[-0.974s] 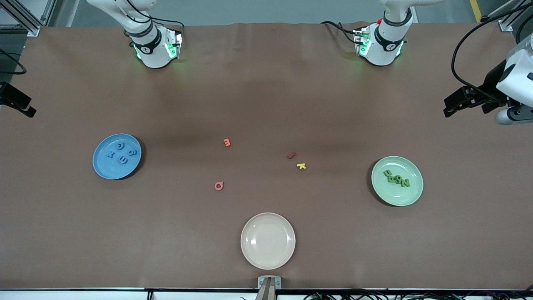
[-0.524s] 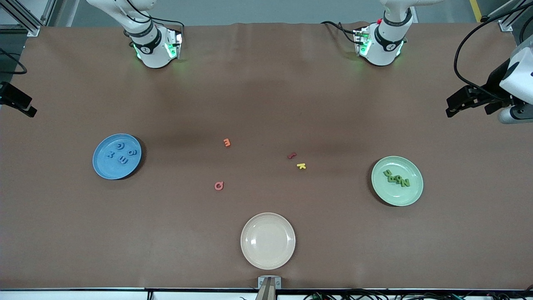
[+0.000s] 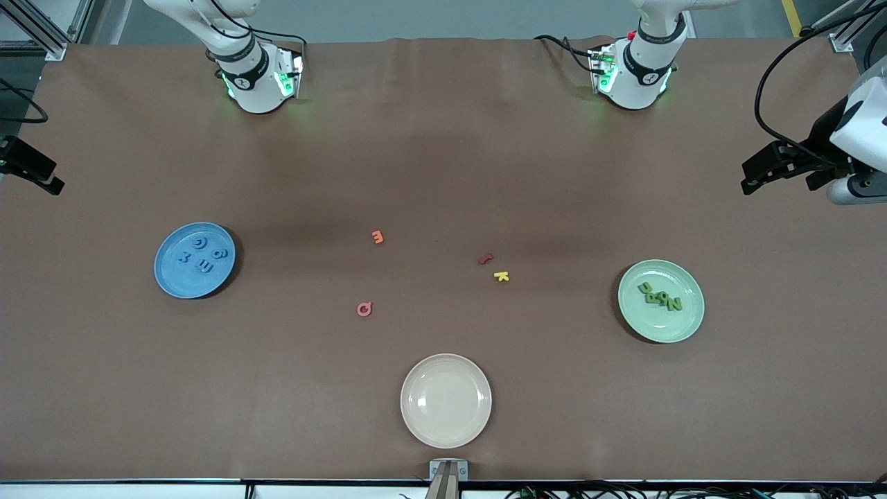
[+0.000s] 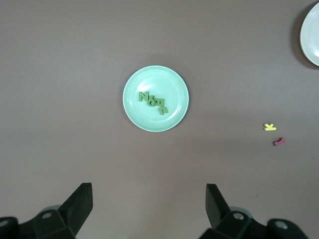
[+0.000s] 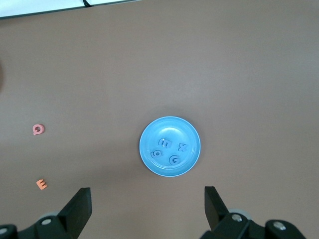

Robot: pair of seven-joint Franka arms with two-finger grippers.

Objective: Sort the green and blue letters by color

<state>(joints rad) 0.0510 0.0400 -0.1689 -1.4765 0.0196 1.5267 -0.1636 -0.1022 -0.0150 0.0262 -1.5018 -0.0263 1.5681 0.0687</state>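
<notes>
Several blue letters (image 3: pixel 202 254) lie on the blue plate (image 3: pixel 174 281) toward the right arm's end of the table. Several green letters (image 3: pixel 660 297) lie heaped on the green plate (image 3: pixel 678 328) toward the left arm's end. My left gripper (image 3: pixel 750 177) hangs high over the table's edge at that end, open and empty. In the left wrist view it (image 4: pixel 149 190) looks down on the green plate (image 4: pixel 172 79) and its letters (image 4: pixel 153 102). My right gripper (image 3: pixel 50 180) hangs open and empty over its own end. It (image 5: pixel 147 192) looks down on the blue plate (image 5: pixel 169 127) and letters (image 5: pixel 169 149).
An empty white plate (image 3: pixel 446 430) stands near the front camera's edge. Loose on the mat in the middle lie an orange letter (image 3: pixel 378 237), a red letter (image 3: pixel 486 259), a yellow letter (image 3: pixel 502 276) and a pink letter (image 3: pixel 364 309).
The left gripper has stayed in place at its end of the table, and the right gripper has stayed in place too. Plates and letters have not moved.
</notes>
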